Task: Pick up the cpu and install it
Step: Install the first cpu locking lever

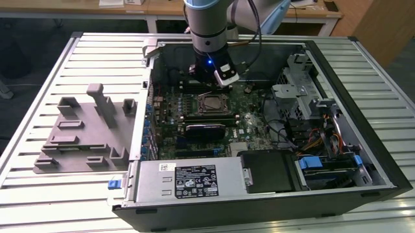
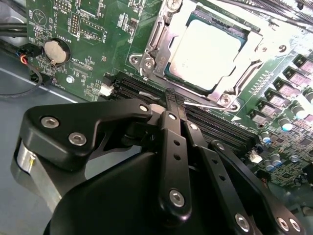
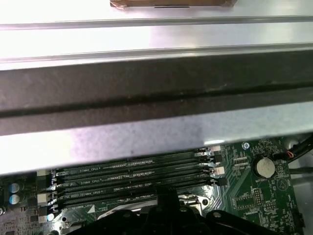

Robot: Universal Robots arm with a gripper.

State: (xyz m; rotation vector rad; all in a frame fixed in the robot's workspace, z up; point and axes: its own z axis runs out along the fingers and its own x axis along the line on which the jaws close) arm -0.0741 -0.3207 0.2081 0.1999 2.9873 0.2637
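The cpu [image 2: 205,51], a small square chip with a pale silvery top, lies flat inside the motherboard socket, ringed by the socket's metal frame [image 2: 146,54]. In the exterior view the cpu [image 1: 212,103] sits mid-board inside the open computer case. My gripper [image 2: 171,95] hangs just beside the socket, over the black memory slots [image 2: 215,129], apart from the chip. Its black fingers [image 2: 172,122] are pressed together with nothing between them. In the exterior view the gripper [image 1: 211,81] is a little behind the socket. The first wrist view has the gripper [image 3: 166,200] low over the slots.
The case's metal wall [image 3: 156,83] rises close behind the memory slots. A power supply [image 1: 188,179] fills the case's near end, with drive cages and cables [image 1: 311,121] at the exterior view's right. A grey fixture block [image 1: 84,131] stands on the table at the left. A coin battery [image 2: 55,50] sits on the board.
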